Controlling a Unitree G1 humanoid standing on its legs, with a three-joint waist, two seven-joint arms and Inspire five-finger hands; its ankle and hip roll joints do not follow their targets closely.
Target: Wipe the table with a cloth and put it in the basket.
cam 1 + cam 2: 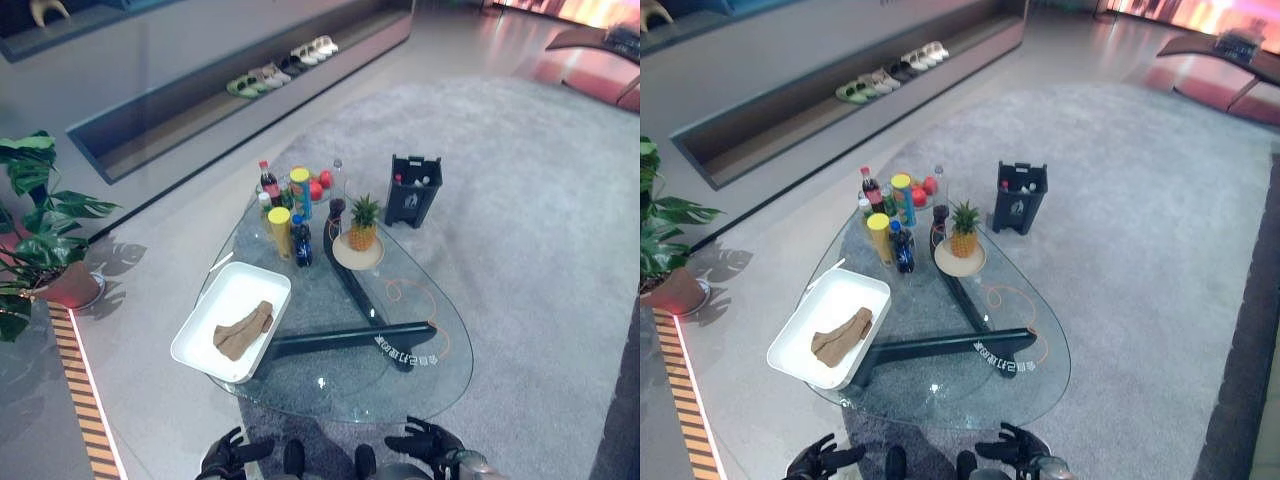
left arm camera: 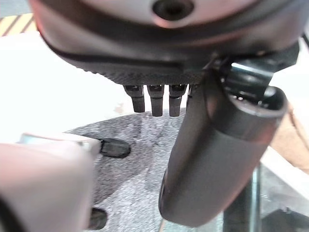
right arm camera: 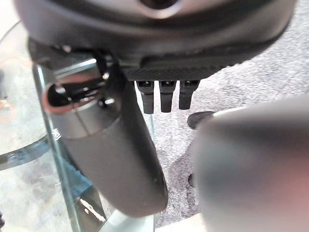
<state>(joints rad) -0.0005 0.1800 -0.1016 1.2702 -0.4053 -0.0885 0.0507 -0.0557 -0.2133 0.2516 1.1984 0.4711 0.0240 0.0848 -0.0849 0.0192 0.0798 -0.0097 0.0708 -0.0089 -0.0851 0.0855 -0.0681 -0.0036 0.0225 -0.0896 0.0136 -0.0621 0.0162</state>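
Observation:
A crumpled brown cloth [image 1: 243,330] lies inside a white rectangular basket [image 1: 205,330] on the left part of the oval glass table [image 1: 345,398]. Both of my hands hang low in front of the table's near edge, apart from the cloth. The left hand [image 1: 226,458] is below the basket's near corner, and the right hand [image 1: 430,444] is below the table's right front. In the left wrist view the fingers [image 2: 157,99] are relaxed and hold nothing. In the right wrist view the fingers [image 3: 165,95] are likewise relaxed and bare.
At the table's far end stand several bottles and cans [image 1: 290,215], red fruit [image 1: 318,186] and a pineapple on a plate [image 1: 360,228]. An orange cord [image 1: 415,300] loops on the glass. A black bin [image 1: 413,188] stands on the carpet beyond, a potted plant [image 1: 40,235] at the left.

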